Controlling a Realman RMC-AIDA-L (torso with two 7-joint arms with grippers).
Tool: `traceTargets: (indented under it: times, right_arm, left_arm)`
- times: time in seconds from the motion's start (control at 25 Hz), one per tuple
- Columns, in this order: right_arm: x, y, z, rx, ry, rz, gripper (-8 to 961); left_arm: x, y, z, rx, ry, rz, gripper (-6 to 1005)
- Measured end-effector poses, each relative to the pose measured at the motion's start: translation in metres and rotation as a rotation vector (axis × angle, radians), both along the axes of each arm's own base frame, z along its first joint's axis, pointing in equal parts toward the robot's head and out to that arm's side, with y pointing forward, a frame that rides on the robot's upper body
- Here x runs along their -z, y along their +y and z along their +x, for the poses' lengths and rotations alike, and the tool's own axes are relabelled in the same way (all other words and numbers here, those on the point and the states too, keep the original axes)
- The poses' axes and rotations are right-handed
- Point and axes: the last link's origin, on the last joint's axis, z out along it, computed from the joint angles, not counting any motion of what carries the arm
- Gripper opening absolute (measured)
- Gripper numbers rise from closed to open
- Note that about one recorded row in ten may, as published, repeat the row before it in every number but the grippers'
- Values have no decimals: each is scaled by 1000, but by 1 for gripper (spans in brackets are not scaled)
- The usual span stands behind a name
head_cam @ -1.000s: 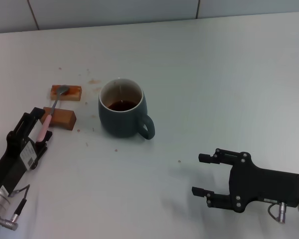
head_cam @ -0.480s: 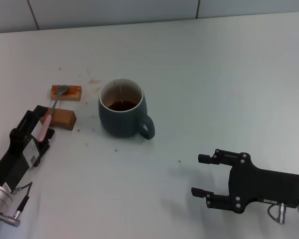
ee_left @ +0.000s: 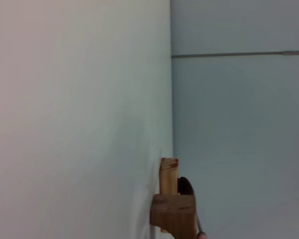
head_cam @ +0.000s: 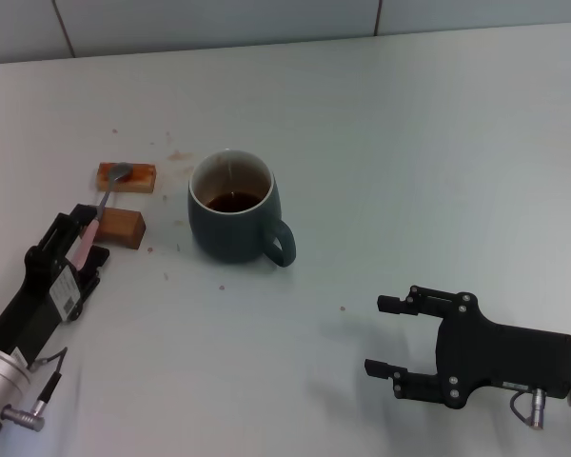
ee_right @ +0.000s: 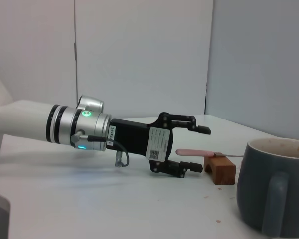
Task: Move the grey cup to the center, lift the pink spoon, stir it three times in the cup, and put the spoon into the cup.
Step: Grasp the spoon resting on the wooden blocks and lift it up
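Spoon (head_cam: 102, 202) lies bridged across two blocks (head_cam: 120, 225) left of the cup (head_cam: 232, 208), my left gripper (head_cam: 84, 240) spread wide around its pink handle, right gripper (head_cam: 388, 333) open, idle; closing off-centre could flick it off.

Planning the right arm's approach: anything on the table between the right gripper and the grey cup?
Nothing but bare table in the head view between the open right gripper and the grey cup; only tiny specks lie there, and the cup's handle points toward the gripper.
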Motion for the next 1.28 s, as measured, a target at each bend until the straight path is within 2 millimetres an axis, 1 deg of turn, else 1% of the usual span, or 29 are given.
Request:
traceTargets:
  times: [0.16,0.48,0.72,1.12,1.28]
  right_arm:
    - [0,0,0,0,0,0,715]
    - [0,1,0,-2,-1,2,716]
    - [-1,1,0,-2,0,4,716]
    - [-1,2,-1,-4,0,4,716]
    - [0,3,-2,-5,1,3,716]
  left_arm:
    - [1,2,0,-3,-3,-11,795]
    - [1,3,0,0,1,-12,473]
    - [0,4,0,0,6,-9,474]
    - [-1,6,0,-1,10,-9,406]
    - [-1,6,-1,-1,16,-7,407]
